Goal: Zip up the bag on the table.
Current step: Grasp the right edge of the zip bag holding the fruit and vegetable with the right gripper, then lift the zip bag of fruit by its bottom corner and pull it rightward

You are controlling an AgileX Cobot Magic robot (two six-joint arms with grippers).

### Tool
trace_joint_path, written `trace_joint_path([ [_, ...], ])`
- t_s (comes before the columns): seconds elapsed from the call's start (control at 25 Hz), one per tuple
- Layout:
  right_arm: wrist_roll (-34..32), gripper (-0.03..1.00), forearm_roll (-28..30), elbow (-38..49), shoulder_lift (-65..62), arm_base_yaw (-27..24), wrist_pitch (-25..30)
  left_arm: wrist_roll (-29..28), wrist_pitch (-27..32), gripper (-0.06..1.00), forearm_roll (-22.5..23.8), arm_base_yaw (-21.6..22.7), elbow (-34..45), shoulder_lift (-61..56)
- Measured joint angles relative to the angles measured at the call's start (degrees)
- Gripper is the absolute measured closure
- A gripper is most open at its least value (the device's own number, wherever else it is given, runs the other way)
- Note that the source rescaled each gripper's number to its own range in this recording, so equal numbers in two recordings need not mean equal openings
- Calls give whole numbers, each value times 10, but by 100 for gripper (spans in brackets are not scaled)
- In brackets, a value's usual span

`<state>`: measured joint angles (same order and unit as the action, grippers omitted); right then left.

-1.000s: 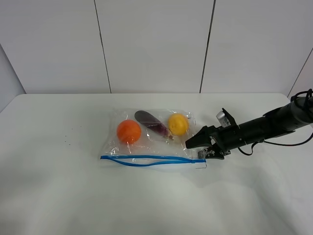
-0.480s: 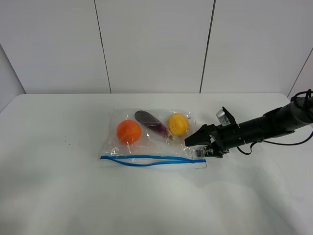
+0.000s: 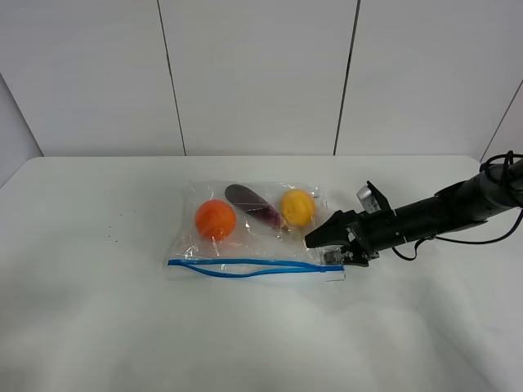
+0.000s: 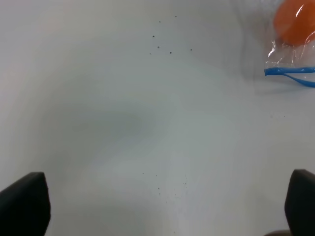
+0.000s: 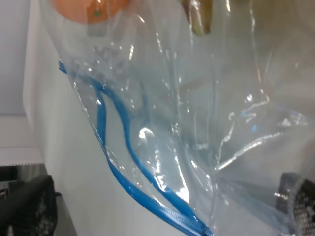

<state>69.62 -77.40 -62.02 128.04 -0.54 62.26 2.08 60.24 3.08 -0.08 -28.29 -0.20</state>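
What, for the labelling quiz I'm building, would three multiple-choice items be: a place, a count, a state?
1. Where is the right gripper? A at the bag's right end; B at its left end; C above its middle.
2. How many produce items are inside? A two; B three; C five.
3. The blue zipper is: A fully sealed; B gaping open; C torn off.
Answers: 1 A, it sits at that corner; 2 B, orange, purple, yellow; 3 B, its two strips bow apart.
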Motion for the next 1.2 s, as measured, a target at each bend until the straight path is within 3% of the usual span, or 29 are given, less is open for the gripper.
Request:
trace_joint_path([
  [0.2,-6,0,6,0,2,0,9,0,0,-6,0,0,0,0],
  [0.52,-19,38,25,0,2,0,9,0,0,-6,0,0,0,0],
  [0.8,-19,49,28,0,2,0,10,0,0,-6,0,0,0,0],
  [1.08,-21,93,28,0,2,0,10,0,0,-6,0,0,0,0],
  [1.2,-21,97,28,0,2,0,10,0,0,-6,0,0,0,0],
])
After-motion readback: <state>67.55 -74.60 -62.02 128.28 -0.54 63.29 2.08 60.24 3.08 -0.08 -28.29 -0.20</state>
